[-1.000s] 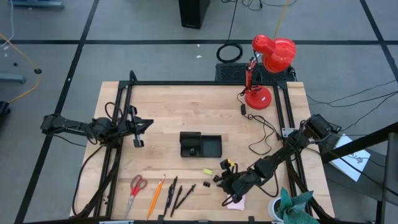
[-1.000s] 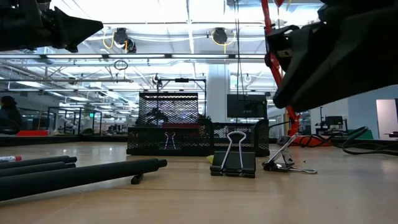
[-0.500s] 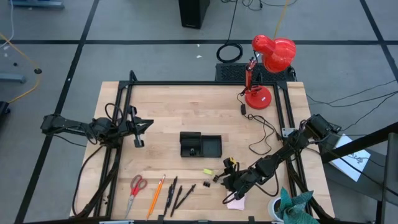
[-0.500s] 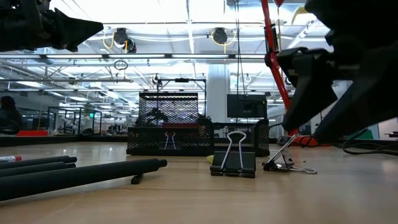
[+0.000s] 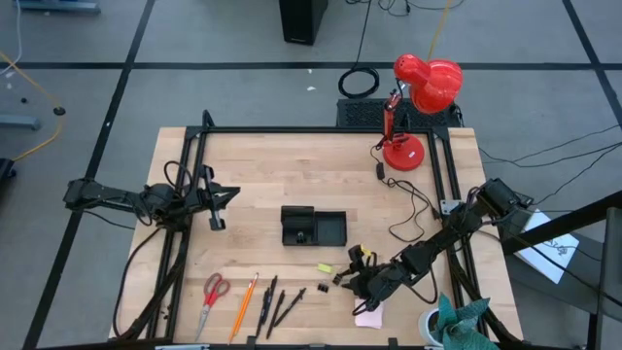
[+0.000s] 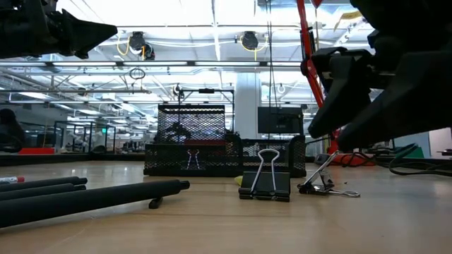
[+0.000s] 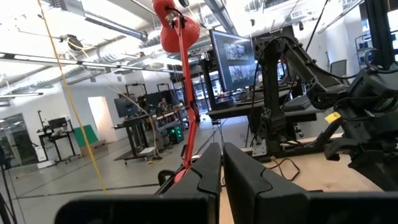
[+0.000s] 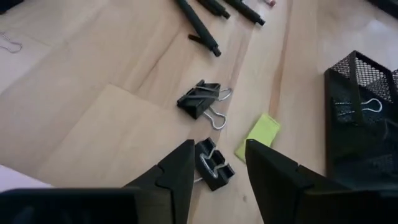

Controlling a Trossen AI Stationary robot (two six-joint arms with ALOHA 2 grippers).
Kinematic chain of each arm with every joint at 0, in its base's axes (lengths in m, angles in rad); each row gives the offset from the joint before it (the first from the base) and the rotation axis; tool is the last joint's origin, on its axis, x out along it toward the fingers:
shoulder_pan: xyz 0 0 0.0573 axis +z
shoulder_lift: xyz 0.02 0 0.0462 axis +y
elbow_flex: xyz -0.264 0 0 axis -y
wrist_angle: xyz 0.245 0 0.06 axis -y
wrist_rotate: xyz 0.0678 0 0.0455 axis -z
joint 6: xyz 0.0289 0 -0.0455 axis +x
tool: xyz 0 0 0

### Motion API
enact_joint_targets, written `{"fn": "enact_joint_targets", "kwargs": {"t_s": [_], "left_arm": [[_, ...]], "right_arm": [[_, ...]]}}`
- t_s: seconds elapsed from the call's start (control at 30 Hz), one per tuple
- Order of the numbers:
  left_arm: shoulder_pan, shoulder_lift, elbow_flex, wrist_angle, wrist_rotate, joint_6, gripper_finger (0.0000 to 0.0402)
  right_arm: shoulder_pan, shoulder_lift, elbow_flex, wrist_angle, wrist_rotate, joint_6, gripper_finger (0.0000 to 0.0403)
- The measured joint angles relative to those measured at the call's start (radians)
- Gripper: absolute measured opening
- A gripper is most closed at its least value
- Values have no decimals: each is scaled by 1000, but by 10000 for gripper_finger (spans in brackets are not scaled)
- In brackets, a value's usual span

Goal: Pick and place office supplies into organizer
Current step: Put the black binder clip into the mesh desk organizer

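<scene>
My table [image 5: 321, 175] is pale wood with a fine grain. The organizer [image 5: 313, 227] is black mesh. Scissors [image 5: 212, 291] have red handles, the pencil [image 5: 243, 304] is orange, the pens [image 5: 270, 303] black. My clips [image 8: 200, 99] are black with silver wire loops; the small piece [image 8: 259, 135] is yellow-green, the note pad [image 5: 368, 316] pale pink.

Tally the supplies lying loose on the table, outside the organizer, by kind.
Scissors: 1
Orange pencil: 1
Black pens: 3
Binder clips: 2
Yellow-green piece: 1
Pink note pad: 1
Total: 9
</scene>
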Motion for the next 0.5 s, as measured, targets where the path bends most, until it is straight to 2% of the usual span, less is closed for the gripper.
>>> {"fn": "enact_joint_targets", "kwargs": {"t_s": [0.27, 0.5], "left_arm": [[0, 0, 0, 1, 0, 0, 26], [0, 0, 0, 0, 0, -1, 26]], "right_arm": [[-7, 76, 0, 58, 3, -35, 134], [-16, 83, 0, 89, 3, -69, 133]]}}
